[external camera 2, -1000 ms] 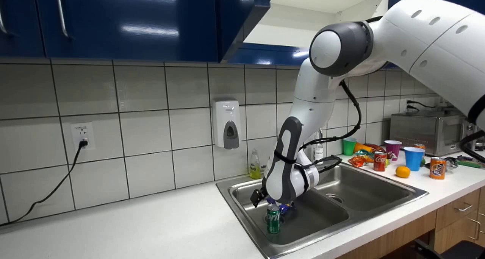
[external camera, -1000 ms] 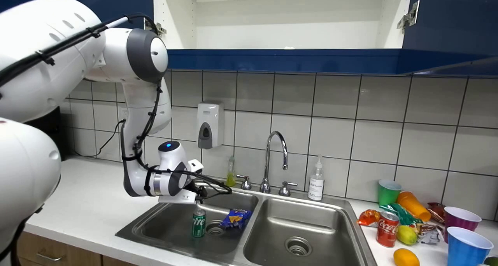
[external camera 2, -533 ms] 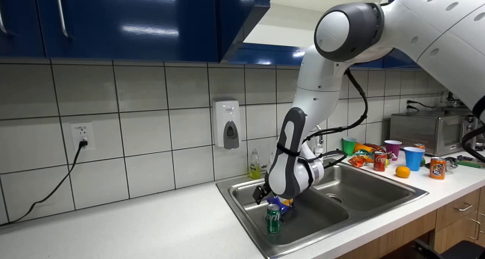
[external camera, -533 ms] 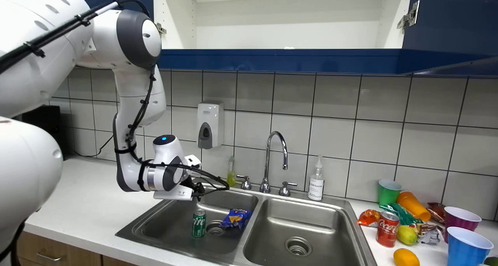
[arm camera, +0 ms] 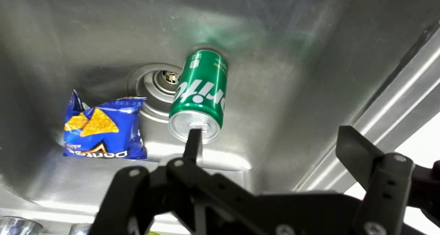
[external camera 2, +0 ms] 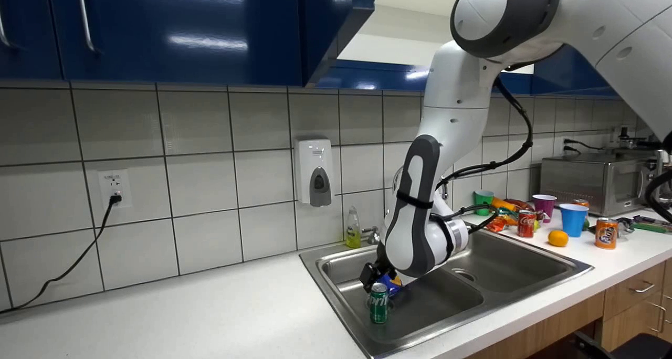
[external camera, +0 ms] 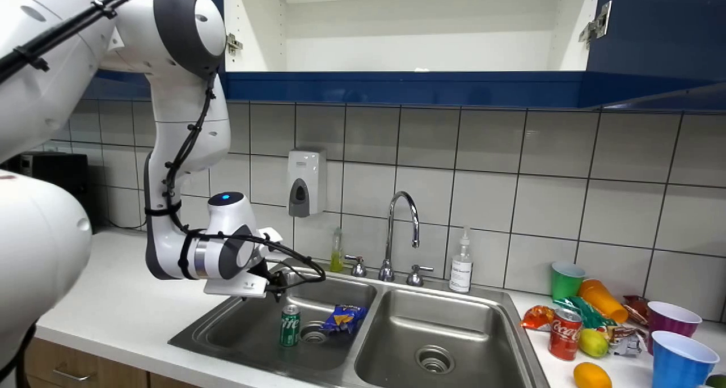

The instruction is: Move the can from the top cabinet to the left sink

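The can [external camera: 289,325], green with white lettering, stands upright in the left sink [external camera: 238,334] beside its drain in both exterior views. In the wrist view the can [arm camera: 206,84] shows its silver lid, and one dark fingertip [arm camera: 194,138] overlaps the lid's edge in the picture; whether they touch cannot be told. My gripper [arm camera: 270,130] is open, with nothing between its widely spread fingers. From outside, the gripper [external camera 2: 371,275] appears above and behind the can [external camera 2: 378,305]. The top cabinet [external camera: 420,28] stands open above, its white interior showing.
A blue chip bag [external camera: 344,319] lies in the left sink by the drain. The faucet [external camera: 390,235] rises behind the basins. Soap bottles [external camera: 461,263] stand along the back rim. Cups, a red can [external camera: 565,334] and several snacks crowd the counter on the right.
The arm's elbow has risen, and the hand has drawn back from the wall, leftward in one exterior picture and rightward in another. The can and bag have stayed put.
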Motion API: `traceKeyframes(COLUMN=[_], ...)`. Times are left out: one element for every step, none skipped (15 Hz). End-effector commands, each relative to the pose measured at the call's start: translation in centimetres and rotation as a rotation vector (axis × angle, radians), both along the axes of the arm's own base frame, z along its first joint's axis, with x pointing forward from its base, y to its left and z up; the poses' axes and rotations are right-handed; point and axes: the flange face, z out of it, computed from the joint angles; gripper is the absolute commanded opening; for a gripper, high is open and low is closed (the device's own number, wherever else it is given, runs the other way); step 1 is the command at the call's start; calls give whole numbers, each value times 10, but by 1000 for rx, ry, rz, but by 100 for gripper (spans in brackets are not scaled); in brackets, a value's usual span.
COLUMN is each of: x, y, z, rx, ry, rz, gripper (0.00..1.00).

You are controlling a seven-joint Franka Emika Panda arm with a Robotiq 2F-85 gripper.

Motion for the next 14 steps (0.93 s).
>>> traceKeyframes(x=[-28, -34, -39, -43, -48, -51, -40, -44, -46, -47, -47, -47, -47, -47], y=[0, 1, 2, 3, 4, 5, 6, 7, 7, 6, 6, 5, 5, 5], z=[18, 19, 22, 24, 26, 27, 12, 14, 16, 18, 18, 18, 18, 18], rx=[16, 18, 22, 24, 27, 30, 20, 21, 21, 21, 21, 21, 21, 21], ry=[34, 43, 50, 55, 65, 79, 52, 58, 60, 61, 62, 62, 63, 63], rz=[13, 14, 16, 22, 16, 5, 16, 17, 17, 17, 16, 15, 14, 14], gripper=[100, 100, 100, 100, 100, 100, 100, 100, 100, 100, 100, 100, 100, 100])
